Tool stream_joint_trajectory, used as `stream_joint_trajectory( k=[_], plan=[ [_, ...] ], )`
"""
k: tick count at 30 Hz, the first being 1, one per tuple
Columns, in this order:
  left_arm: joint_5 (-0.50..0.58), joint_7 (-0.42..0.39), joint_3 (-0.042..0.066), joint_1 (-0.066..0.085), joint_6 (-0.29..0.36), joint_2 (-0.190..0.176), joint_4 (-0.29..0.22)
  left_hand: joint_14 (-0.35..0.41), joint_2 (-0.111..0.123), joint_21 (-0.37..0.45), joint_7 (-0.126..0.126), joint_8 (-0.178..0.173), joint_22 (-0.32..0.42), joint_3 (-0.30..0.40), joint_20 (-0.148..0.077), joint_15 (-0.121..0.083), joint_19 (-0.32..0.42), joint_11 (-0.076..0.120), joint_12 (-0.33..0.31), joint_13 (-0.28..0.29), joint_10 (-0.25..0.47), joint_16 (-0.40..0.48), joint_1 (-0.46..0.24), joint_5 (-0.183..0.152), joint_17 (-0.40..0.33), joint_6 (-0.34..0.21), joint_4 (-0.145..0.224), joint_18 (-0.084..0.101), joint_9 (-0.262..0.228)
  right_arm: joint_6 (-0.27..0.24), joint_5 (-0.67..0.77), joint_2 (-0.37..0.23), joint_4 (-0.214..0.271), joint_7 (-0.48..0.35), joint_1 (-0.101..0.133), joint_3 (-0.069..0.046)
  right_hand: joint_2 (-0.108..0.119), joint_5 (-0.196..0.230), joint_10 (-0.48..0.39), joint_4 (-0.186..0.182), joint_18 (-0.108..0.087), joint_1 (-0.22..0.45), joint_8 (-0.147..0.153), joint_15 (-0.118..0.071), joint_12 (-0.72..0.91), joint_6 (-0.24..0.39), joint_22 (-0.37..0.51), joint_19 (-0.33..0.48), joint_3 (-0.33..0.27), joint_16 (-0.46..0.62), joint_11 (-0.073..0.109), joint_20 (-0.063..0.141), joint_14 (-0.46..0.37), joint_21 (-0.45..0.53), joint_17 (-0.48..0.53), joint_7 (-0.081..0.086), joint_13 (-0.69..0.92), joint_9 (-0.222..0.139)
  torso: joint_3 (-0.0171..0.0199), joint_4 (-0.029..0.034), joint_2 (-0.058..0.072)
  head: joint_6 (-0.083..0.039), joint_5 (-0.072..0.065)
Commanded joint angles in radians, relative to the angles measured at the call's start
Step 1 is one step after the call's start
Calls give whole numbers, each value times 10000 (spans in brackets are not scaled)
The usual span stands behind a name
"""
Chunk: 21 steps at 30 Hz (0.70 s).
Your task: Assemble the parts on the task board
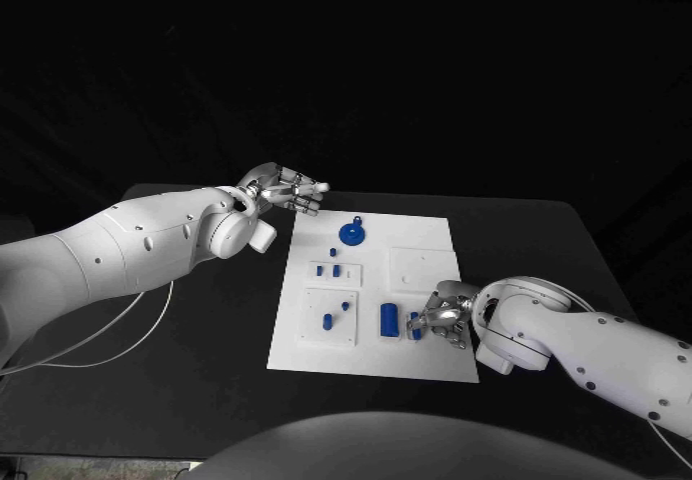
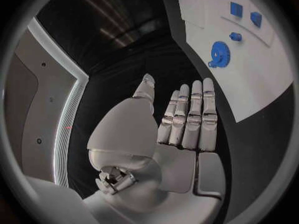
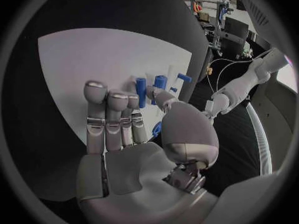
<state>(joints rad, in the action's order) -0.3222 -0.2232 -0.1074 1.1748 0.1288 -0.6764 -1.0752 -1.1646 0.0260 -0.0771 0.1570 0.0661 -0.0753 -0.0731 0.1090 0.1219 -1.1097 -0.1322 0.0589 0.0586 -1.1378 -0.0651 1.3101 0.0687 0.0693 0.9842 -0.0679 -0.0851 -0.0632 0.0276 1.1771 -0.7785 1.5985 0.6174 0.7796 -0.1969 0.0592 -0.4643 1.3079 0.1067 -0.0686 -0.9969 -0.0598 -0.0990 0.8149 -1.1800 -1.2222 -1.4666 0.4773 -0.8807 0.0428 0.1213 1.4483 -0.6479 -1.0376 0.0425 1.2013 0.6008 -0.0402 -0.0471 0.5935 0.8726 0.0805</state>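
Note:
The white task board (image 1: 433, 360) lies in the middle of the black table. On it are a blue round gear-like part (image 1: 352, 235) (image 2: 219, 53), a blue cylinder (image 1: 389, 318) (image 3: 160, 82) and small blue pieces (image 1: 327, 269). My left hand (image 1: 284, 188) (image 2: 187, 117) hovers off the board's far left corner, its fingers straight and holding nothing. At the board's right near edge, my right hand (image 1: 444, 315) (image 3: 124, 124) sits close against a blue rod (image 1: 415, 325) (image 3: 141, 90). The rod stands right at its thumb and fingertips; whether they pinch it is unclear.
Raised white insets (image 1: 421, 268) on the board carry slots. More small blue pieces (image 1: 327, 321) lie on the near left inset. A white cable (image 1: 123, 325) trails over the table on the left. Bare black table surrounds the board.

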Motion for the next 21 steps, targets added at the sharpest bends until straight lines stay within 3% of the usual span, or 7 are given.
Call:
stream_joint_trajectory(
  k=[1,4,14,17,21],
  plan=[
    [-30,19,7,4,-67,6,-27,5,24,19,-22,-9,-2,17,17,-3,4,4,7,10,40,33,38,-47,10,14,45,27,-13,417,91,26,17,-138,-15,13,5,280,-20,1291,-6,-116,-49,58,-32,74,15,-471,1168,59,43,-61,-3,44,21,-48,-12,33,-1,-5,-3,0,-6],
    [-32,36,7,4,-85,11,-19,5,24,19,-22,-9,-2,17,17,-3,4,4,7,10,40,33,38,-47,10,14,45,27,-13,422,92,40,14,-141,-17,16,-14,477,-25,1231,-2,-191,-49,59,-37,84,23,-477,991,57,44,-61,-2,61,27,-64,-25,47,2,-13,-3,0,8],
    [-40,74,7,5,-119,11,-20,-7,24,20,-20,-12,-2,3,13,-6,-1,3,7,10,41,37,32,-60,10,10,65,31,-12,245,92,55,-8,-149,-19,19,-122,2230,19,905,8,-339,-42,51,39,76,62,-486,538,57,62,-55,12,90,45,-181,-9,-38,3,-11,0,0,5],
    [-41,82,7,5,-125,13,-20,-7,24,20,-20,-12,-2,3,13,-6,-1,3,7,10,41,37,32,-60,10,10,65,31,-12,147,89,54,-24,-159,-20,19,-159,3604,46,656,13,-326,-35,47,84,32,79,-490,409,53,72,-50,23,93,45,-229,12,-166,2,-8,-1,0,6],
    [-44,88,7,5,-123,14,-19,-7,24,20,-20,-12,-2,3,13,-6,-1,3,7,10,41,37,32,-60,10,10,65,31,-12,15,20,58,-42,-194,-20,19,-98,4122,60,304,12,-264,-40,40,115,-20,108,-490,341,49,67,-40,34,106,43,-231,23,-348,1,-5,-3,0,10]
  ],
)
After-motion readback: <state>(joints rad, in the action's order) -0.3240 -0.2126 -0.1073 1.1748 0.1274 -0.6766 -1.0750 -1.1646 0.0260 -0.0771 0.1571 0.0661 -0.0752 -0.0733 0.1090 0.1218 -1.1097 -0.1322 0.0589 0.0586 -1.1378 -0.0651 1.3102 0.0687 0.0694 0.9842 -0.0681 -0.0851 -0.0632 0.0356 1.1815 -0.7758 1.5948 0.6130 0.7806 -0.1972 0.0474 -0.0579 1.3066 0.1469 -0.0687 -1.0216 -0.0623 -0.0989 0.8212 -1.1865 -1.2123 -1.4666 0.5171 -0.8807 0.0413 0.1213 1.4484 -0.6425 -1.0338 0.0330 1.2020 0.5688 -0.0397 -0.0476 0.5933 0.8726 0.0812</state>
